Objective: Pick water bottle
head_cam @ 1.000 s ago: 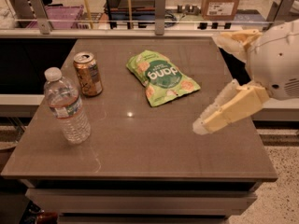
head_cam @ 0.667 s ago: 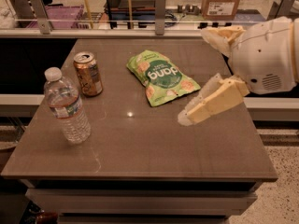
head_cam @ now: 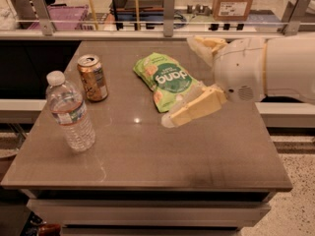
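Well, the clear ribbed water bottle (head_cam: 70, 113), white-capped, stands just left of the gold can (head_cam: 93, 77) on the smooth brown worktop (head_cam: 197, 156); right of the can, the cream gripper (head_cam: 177, 81) hangs spread, seemingly empty.

One camera only, mounted high, at the near edge of the surface (head_cam: 147, 161). It faces forward and tilts steeply down. Range is close: the top fills most of the frame with all four edges in view. A railing (head_cam: 167, 33) runs beyond the far edge, and floor (head_cam: 300, 191) shows at bottom right. The end effector (head_cam: 177, 80) enters from frame right over the right half of the surface, fingers spread apart.
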Available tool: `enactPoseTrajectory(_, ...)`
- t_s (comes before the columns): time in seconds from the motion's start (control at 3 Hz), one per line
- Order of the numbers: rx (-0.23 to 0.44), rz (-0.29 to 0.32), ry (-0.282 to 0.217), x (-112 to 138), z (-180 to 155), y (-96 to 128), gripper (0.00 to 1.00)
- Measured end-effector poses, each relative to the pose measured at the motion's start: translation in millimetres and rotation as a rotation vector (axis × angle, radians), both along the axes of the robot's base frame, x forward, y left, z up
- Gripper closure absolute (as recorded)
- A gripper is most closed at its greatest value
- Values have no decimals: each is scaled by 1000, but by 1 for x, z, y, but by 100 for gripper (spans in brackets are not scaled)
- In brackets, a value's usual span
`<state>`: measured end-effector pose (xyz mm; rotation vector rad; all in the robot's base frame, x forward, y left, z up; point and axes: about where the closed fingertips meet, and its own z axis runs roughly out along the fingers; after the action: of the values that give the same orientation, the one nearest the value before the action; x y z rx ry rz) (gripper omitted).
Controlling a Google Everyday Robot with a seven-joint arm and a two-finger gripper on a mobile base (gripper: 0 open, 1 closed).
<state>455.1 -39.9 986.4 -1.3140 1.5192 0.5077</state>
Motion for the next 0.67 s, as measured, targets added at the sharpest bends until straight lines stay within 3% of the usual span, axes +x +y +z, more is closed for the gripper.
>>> enactPoseTrajectory(0.67, 118, 45, -9, 6, -7, 46, 0)
